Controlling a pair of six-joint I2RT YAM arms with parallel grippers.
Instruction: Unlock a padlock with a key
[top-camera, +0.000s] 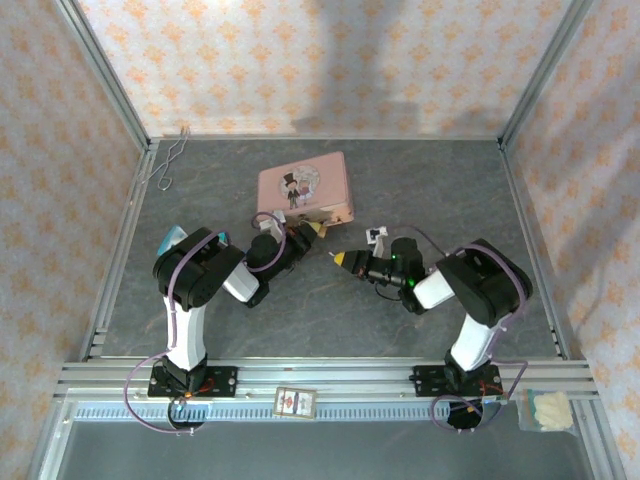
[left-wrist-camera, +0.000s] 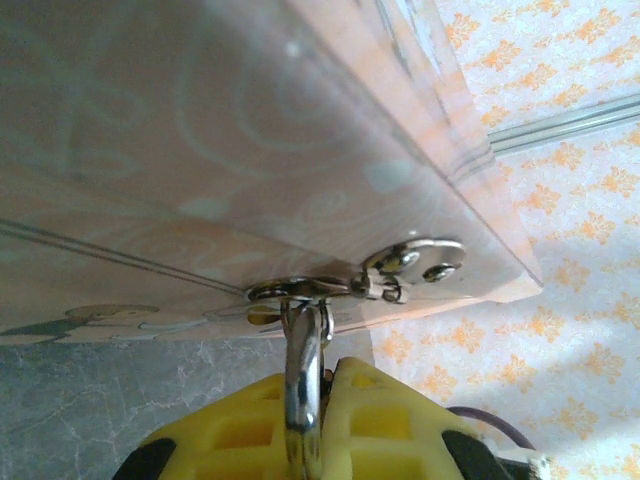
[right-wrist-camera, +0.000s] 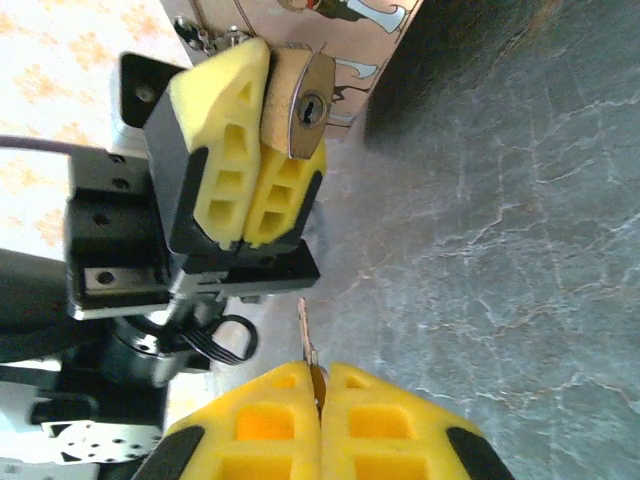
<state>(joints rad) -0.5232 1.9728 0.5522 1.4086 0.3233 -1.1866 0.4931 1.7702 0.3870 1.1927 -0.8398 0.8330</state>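
The brass padlock (right-wrist-camera: 300, 100) shows its keyhole toward the right wrist camera, pinched between the yellow fingers (right-wrist-camera: 235, 150) of my left gripper (top-camera: 305, 232). In the left wrist view its silvery shackle (left-wrist-camera: 303, 370) rises from my shut left gripper (left-wrist-camera: 325, 375) through the hasp ring (left-wrist-camera: 300, 290) on the pink tin (left-wrist-camera: 250, 130). My right gripper (right-wrist-camera: 320, 375) is shut on the thin key (right-wrist-camera: 305, 335), whose blade points up toward the padlock with a clear gap between them. From above, the right gripper (top-camera: 343, 259) sits just right of the left one, in front of the pink tin (top-camera: 305, 187).
A bent silver wire (top-camera: 170, 155) lies at the far left corner. A small black-and-white wrist camera sits by the right gripper. A card (top-camera: 295, 402) and a plastic bag (top-camera: 547, 410) rest on the near rail. Patterned walls enclose the grey table (top-camera: 430, 180).
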